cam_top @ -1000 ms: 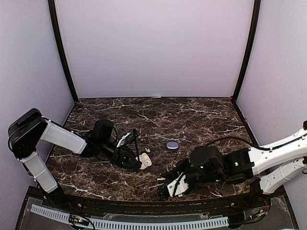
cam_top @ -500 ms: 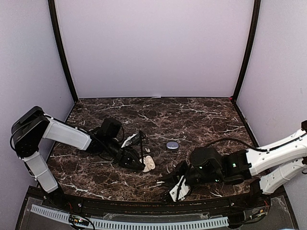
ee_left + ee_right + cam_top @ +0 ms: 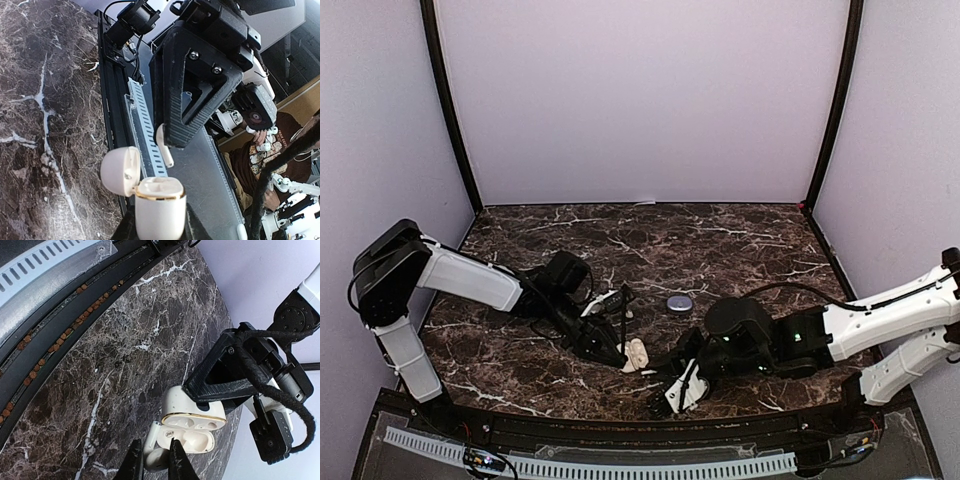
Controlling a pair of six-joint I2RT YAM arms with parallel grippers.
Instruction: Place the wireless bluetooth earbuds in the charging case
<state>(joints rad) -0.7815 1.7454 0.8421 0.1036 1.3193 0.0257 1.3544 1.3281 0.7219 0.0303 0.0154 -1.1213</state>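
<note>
You have a dark marbled table [image 3: 750, 250] in front of you, with pale walls on three sides. Your left arm [image 3: 470, 280] reaches in low from the left edge, and your right arm [image 3: 880, 320] lies low across the table from the right. The two meet close to the near edge, a little left of centre.

Your left gripper [image 3: 608, 350] is clamped on a white case [image 3: 160, 212] with a gold rim. The case sits upright between its fingers, mouth open. Its round lid [image 3: 119, 171] is swung back on the hinge to one side.

Your right gripper [image 3: 152, 462] points at the case from the other side. Its jaws are closed on a white earbud [image 3: 163, 147] with a short stem. In the left wrist view, the earbud hangs from the tip of the black finger, stem down, just above the case's open mouth and beside the lid. A narrow gap shows between stem and rim, so the earbud is not seated in the case. In the right wrist view it sits between your two fingertips, right next to the inside of the open lid.

A small grey oval case [image 3: 679, 302] lies shut on the table farther back, apart from both grippers.
</note>
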